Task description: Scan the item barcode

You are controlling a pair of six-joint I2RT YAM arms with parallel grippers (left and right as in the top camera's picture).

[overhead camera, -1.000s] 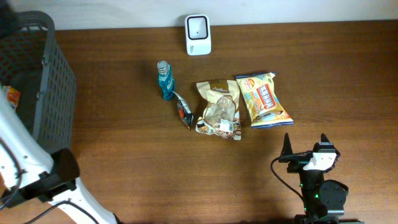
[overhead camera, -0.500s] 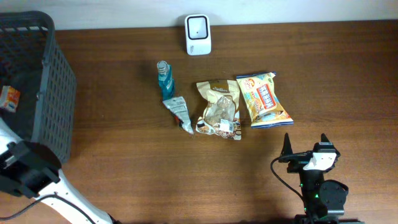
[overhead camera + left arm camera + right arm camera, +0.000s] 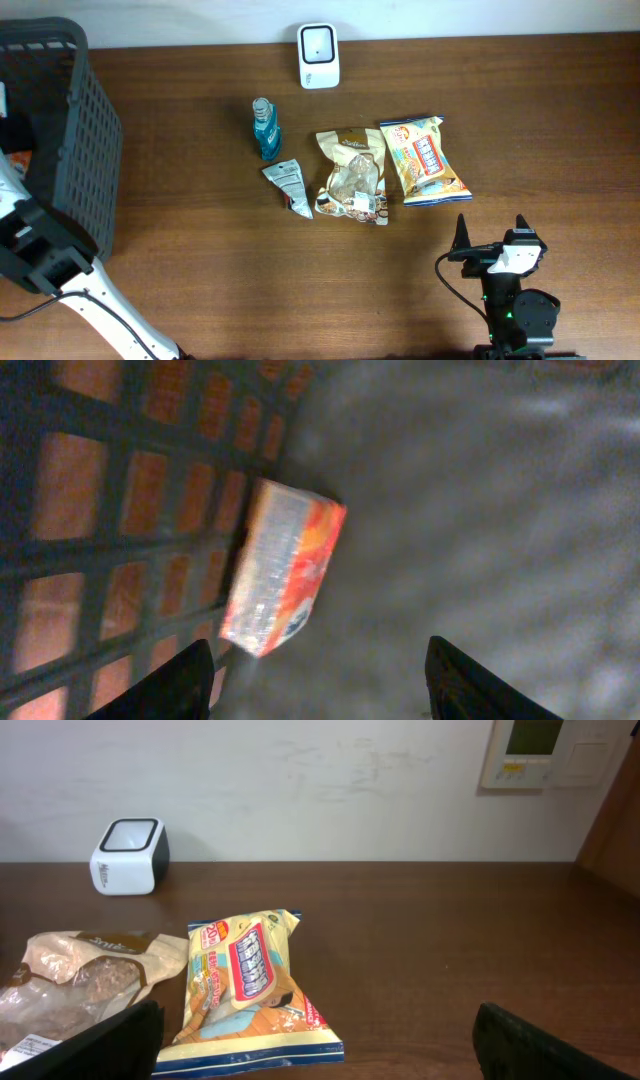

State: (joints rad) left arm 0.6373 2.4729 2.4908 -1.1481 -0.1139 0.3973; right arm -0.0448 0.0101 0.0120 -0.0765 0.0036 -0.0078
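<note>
The left gripper (image 3: 318, 652) has its fingers (image 3: 185, 682) partly apart with nothing between them. The orange packet (image 3: 285, 570) lies just ahead, nearer the left finger, against the mesh wall of the basket (image 3: 100, 550). The right gripper (image 3: 318, 1020) stands wide and empty. A yellow snack bag (image 3: 245, 985) lies ahead of it, and the scanner (image 3: 128, 855) sits farther off beyond its left finger.

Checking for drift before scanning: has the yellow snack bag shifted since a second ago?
No. The yellow snack bag keeps its spot beside the brown cookie bag.
</note>
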